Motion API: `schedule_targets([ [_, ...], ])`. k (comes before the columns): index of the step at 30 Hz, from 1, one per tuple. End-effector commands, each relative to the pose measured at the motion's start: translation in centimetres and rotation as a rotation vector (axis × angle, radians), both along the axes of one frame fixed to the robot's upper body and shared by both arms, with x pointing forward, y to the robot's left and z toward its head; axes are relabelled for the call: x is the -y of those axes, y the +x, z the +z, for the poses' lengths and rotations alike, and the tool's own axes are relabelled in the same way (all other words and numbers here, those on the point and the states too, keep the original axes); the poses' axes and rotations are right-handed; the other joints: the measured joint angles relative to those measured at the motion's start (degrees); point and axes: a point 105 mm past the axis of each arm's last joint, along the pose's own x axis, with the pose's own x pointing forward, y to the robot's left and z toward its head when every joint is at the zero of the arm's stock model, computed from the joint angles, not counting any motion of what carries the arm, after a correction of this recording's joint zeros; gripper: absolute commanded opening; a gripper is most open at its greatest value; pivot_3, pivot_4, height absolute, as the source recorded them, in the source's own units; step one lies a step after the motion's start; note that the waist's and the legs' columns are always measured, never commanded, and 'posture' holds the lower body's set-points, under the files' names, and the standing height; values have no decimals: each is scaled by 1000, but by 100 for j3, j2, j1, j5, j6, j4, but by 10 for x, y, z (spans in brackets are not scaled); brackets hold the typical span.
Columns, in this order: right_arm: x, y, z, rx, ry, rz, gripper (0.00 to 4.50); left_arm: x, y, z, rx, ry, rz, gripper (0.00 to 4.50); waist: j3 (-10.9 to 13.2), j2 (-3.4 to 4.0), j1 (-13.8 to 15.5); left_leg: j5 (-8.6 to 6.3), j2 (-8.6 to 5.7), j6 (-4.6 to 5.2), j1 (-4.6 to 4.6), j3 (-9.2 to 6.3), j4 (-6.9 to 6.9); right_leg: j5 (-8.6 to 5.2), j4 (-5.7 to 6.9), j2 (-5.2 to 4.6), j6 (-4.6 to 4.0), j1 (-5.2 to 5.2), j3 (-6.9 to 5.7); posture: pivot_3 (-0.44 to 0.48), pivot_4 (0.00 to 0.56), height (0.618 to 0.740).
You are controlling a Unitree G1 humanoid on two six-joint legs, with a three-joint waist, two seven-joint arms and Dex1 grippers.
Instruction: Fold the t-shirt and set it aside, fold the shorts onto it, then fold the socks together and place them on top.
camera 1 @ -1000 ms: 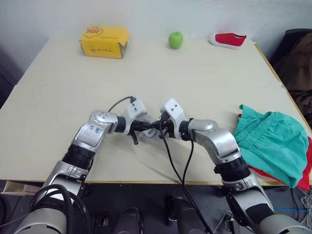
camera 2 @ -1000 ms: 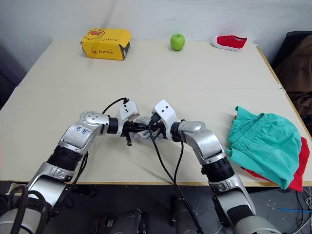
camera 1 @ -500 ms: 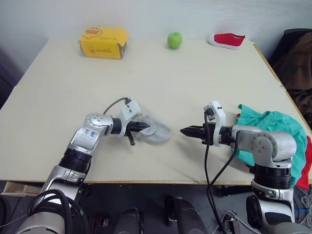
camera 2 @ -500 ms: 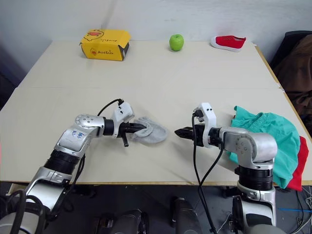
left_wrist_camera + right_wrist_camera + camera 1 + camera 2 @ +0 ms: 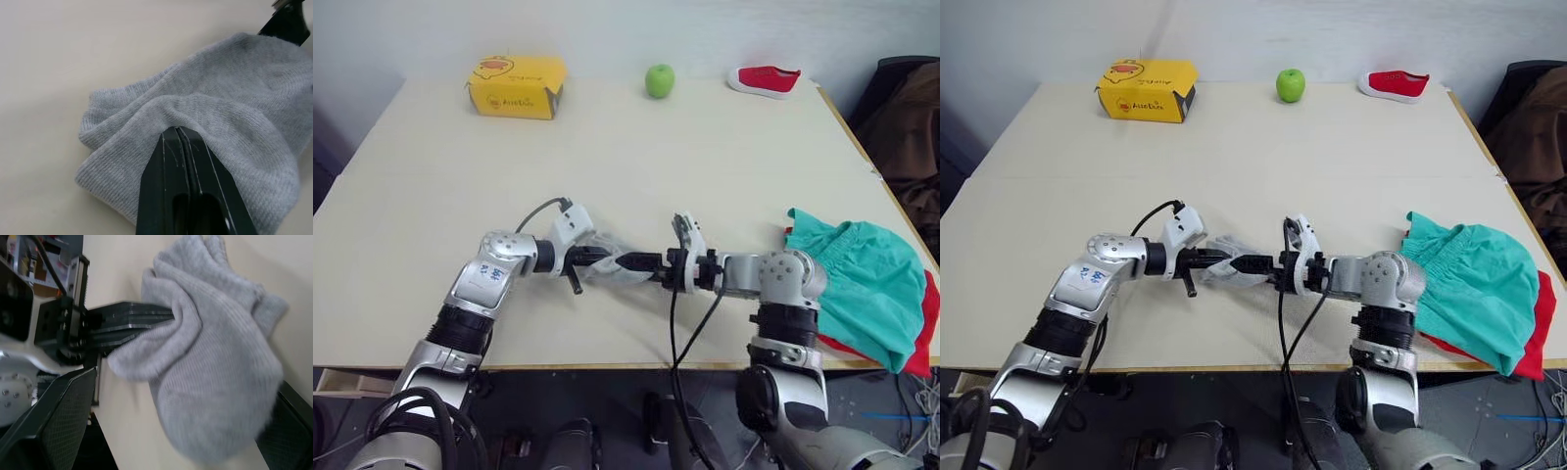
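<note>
Grey knit socks (image 5: 612, 267) bunch at frame centre, pinched by my left gripper (image 5: 593, 261), its black fingers pressed together on the cloth. My right gripper (image 5: 641, 262) meets them from the right; its fingers look spread around the bundle. Teal-green gathered shorts (image 5: 862, 287) lie over the bright red t-shirt (image 5: 925, 338) at the pale wooden table's (image 5: 636, 157) right edge. I judge the sock fold is under way; next, carry the pair onto the shorts.

Head stereo pair high over the table (image 5: 636, 147); wrist cameras close on the socks (image 5: 220, 112).
</note>
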Motion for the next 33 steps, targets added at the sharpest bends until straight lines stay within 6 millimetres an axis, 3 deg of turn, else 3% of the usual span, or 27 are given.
schedule_targets([
  [1, -13, 11, -9, -46, 0, -33, 4479, -4, -3, -6, -8, 28, 17, 0, 0, 0, -7, 0, 0, 0, 2, 3, 0, 0, 2, 0, 0, 1, 3, 0, 150, 740],
  [4, -24, 15, -16, -54, -22, -29, 4479, -5, -4, -7, -5, 26, 25, 0, -1, 2, -18, 0, 0, 0, 9, 4, -2, 0, 3, 0, 0, 5, 5, 0, 150, 740],
  [6, -26, 17, -20, -57, -30, -35, 4085, -7, -3, -6, 2, 26, 35, 0, -2, 2, -22, 0, 0, 0, 17, 5, -5, 0, 2, 0, 0, 12, 7, 0, 150, 740],
  [17, -26, 24, -16, -29, -20, -50, 372, -17, -2, 2, 13, -1, 87, 0, -8, -8, -55, 0, 0, 0, 29, 7, -9, -1, 4, 0, -1, 22, 11, 0, 150, 740],
  [19, -23, 26, -12, -15, -10, -55, 22, -19, -2, 8, 13, -32, 91, 398, -9, -10, -49, -9, 0, 16, 34, 6, -9, -1, 3, -2, -1, 28, 11, 0, 150, 740],
  [25, -7, 25, 15, 46, 58, -69, 22, -28, -18, 47, 30, -175, -11, 2212, -6, -4, -26, 0, 0, -3, 11, 6, -11, -1, 3, -2, -1, 5, 10, 0, 150, 740],
  [29, 21, 18, 47, 126, 107, -112, 22, -36, -43, 87, 17, -282, -166, 3460, -5, -2, 6, 3, 0, -5, -65, 5, 1, 0, 3, -4, 0, -71, 8, 0, 150, 740],
  [32, 42, 9, 68, 202, 135, -150, 22, -35, -53, 98, 3, -307, -235, 4408, -4, -2, 28, 5, -2, -9, -110, -1, 6, 1, 3, -3, 0, -107, 3, 0, 150, 740],
  [33, 54, 5, 79, 258, 153, -177, 22, -33, -56, 100, 5, -307, -266, 4500, -4, -2, 30, 5, -2, -9, -112, -4, 6, 1, -1, -3, 0, -107, 2, 0, 150, 740],
])
